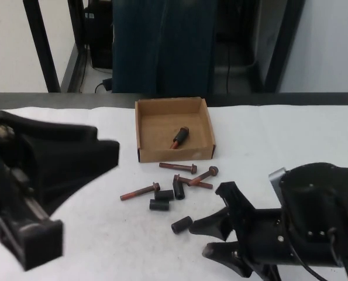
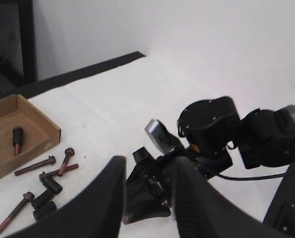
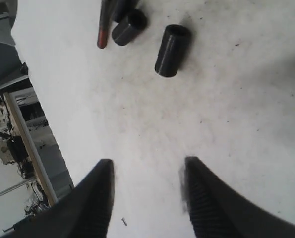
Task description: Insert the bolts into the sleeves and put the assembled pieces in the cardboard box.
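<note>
The cardboard box [image 1: 144, 126] stands at the back middle of the white bench with one assembled piece [image 1: 180, 137] lying in it. In front of it lie several reddish bolts [image 1: 178, 167] and black sleeves [image 1: 165, 194]. One sleeve [image 1: 182, 224] lies apart, just ahead of my right gripper [image 1: 206, 235], which is open and low over the bench. In the right wrist view that sleeve [image 3: 172, 50] lies beyond the open fingers [image 3: 100, 198]. My left gripper [image 2: 147, 198] is open and held high at the left, with nothing in it.
The left arm [image 1: 45, 170] bulks large at the left of the high view. The left wrist view looks down on the right arm [image 2: 211, 134], the box [image 2: 40, 128] and the loose bolts [image 2: 35, 165]. A dark bench edge [image 1: 279, 98] runs behind the box.
</note>
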You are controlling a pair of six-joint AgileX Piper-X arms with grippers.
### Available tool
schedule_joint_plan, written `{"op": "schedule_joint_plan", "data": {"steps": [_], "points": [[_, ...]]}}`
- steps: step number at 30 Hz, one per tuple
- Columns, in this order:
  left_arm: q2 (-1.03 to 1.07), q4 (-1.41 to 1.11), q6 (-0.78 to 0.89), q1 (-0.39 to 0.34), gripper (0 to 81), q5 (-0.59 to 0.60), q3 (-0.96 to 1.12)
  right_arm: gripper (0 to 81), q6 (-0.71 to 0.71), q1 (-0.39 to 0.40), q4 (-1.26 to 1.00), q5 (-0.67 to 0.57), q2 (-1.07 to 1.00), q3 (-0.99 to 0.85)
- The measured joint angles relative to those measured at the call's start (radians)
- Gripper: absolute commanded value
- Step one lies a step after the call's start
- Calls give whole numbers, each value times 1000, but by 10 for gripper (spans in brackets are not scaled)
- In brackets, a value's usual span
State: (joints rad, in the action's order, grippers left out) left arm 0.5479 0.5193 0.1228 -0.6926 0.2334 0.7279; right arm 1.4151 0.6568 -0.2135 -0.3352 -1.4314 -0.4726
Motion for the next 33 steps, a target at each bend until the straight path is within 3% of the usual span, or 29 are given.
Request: {"op": "schedule_joint_plan", "data": {"steps": [10, 15, 25, 33], "points": [[-47, -49, 5, 0, 308, 0, 0, 463, 44, 0, 96, -31, -193, -227], [-56, -67, 5, 0, 308, 0, 0, 463, -22, 0, 374, -30, -292, -416], [-64, -85, 5, 0, 308, 0, 3, 443, -20, 0, 731, 192, -314, -598], [-64, -85, 5, 0, 308, 0, 3, 438, -4, -14, 740, 163, -383, -662]]}}
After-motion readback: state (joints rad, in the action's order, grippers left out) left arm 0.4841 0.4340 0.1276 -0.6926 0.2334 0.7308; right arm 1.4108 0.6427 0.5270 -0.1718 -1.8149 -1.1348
